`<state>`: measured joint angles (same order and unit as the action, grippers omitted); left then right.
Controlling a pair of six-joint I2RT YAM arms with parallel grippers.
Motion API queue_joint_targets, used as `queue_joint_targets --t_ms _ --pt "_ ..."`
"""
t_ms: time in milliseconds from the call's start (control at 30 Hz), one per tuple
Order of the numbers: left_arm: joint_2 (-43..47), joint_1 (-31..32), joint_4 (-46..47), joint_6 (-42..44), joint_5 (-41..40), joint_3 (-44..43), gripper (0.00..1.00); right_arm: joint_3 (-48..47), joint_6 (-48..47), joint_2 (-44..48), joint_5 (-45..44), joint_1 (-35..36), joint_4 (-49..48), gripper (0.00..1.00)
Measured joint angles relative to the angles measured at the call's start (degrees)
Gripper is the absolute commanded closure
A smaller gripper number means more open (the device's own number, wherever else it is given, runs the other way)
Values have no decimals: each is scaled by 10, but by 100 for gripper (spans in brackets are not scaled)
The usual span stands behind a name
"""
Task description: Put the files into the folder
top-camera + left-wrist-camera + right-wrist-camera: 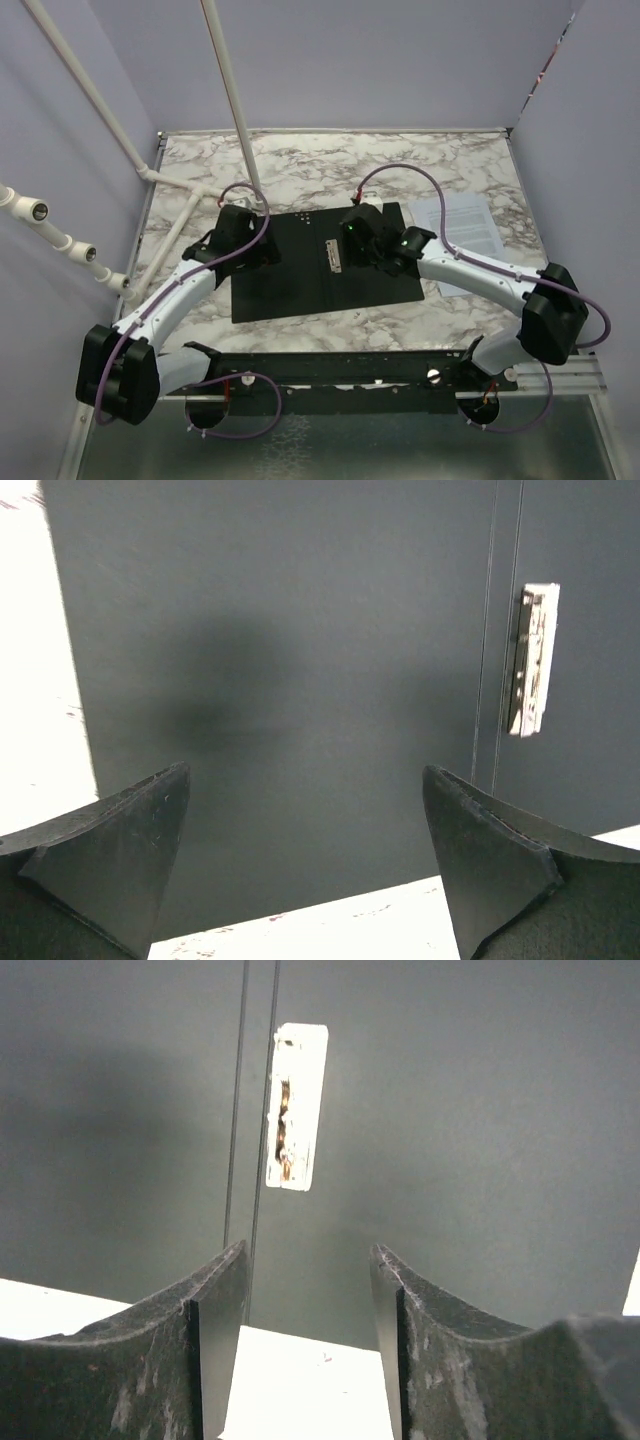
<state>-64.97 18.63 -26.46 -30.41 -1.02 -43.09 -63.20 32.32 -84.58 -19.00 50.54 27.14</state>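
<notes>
The folder (300, 275) lies open and flat mid-table, black inside up, with its silver clip (333, 255) by the spine. The clip also shows in the left wrist view (531, 660) and the right wrist view (296, 1105). The files (463, 222), white printed sheets, lie on the table to the right of the folder, partly under my right arm. My left gripper (268, 250) is open and empty over the folder's left half (300, 680). My right gripper (350, 238) is open and empty over the right half (450, 1110), near the clip.
White pipes (232, 90) run along the back left of the marble table (330, 160). Lilac walls close the sides and back. A black rail (330, 372) runs along the near edge between the arm bases.
</notes>
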Motion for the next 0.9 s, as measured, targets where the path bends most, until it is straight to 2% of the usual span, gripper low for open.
queue_joint_targets --t_ms 100,267,900 --pt "-19 40 15 -22 -1 21 1 12 4 -9 20 0 0 56" --pt "-64 86 48 -57 -7 50 1 4 9 -59 38 0 -7 62" --pt "-114 92 130 -97 -51 74 1 -99 10 -214 66 8 -21 71"
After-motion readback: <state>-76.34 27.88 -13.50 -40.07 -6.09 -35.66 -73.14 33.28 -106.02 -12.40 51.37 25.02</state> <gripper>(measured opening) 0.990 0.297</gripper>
